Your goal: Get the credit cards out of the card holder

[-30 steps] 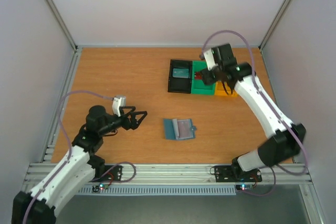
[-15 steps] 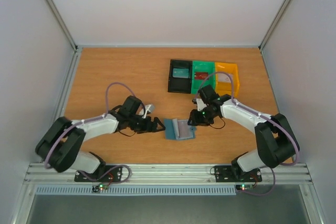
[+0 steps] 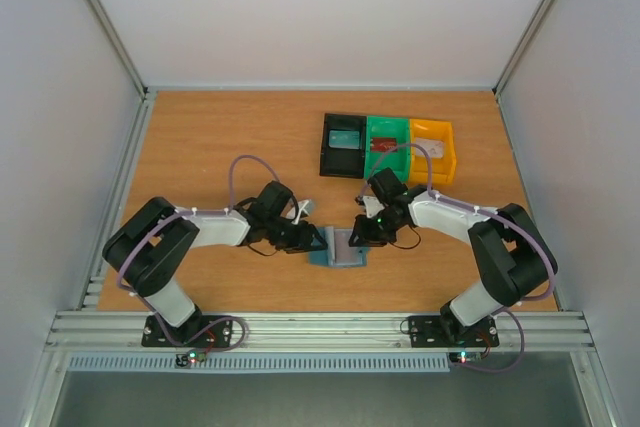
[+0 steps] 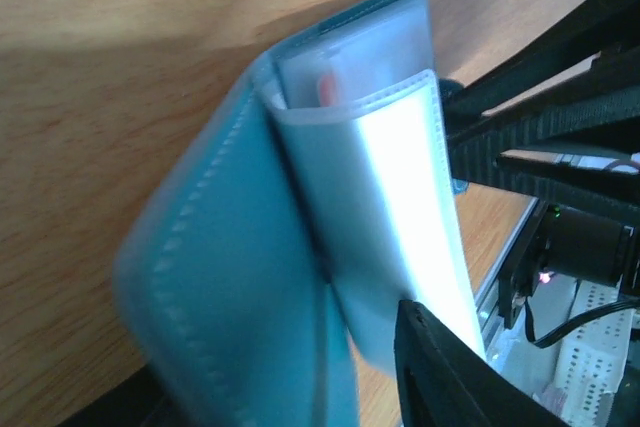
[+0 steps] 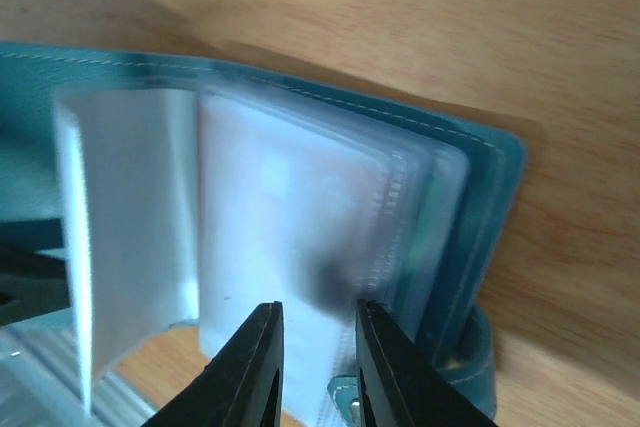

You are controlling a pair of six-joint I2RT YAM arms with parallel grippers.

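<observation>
Blue-grey holder (image 3: 338, 249): lies open on the bench (image 3: 220, 137), near the middle, in front of the black bin; the green bin (image 3: 398, 169) holds a red card (image 3: 383, 144).

- **Top view:** the left tool (image 3: 314, 240) is at the left cover and the right tool (image 3: 358, 236) at the right page.
- **Left wrist:** the cover is tilted up and the clear sleeves (image 4: 400, 197) are fanned, with a card (image 4: 350, 62) in one pocket. One finger (image 4: 450, 377) shows beside the sleeves. Whether the jaws grip cannot be told.
- **Right wrist:** the fingers (image 5: 250, 367) stand nearly together astride the sleeves' free edge. A pinch is not confirmed.
- **Handling:** pin the cover to the bench with the left tool. With the right, take the card's edge, not the sleeve, and draw it straight out of the pocket mouth. Otherwise the holder will likely lift.
- **Change:**
  - A second ago the right tool was over the bins, and the left stood well apart with its jaws wide.
  - Half a second ago both were just short of the holder.
  - Both are now at it, with jaws narrower.
</observation>
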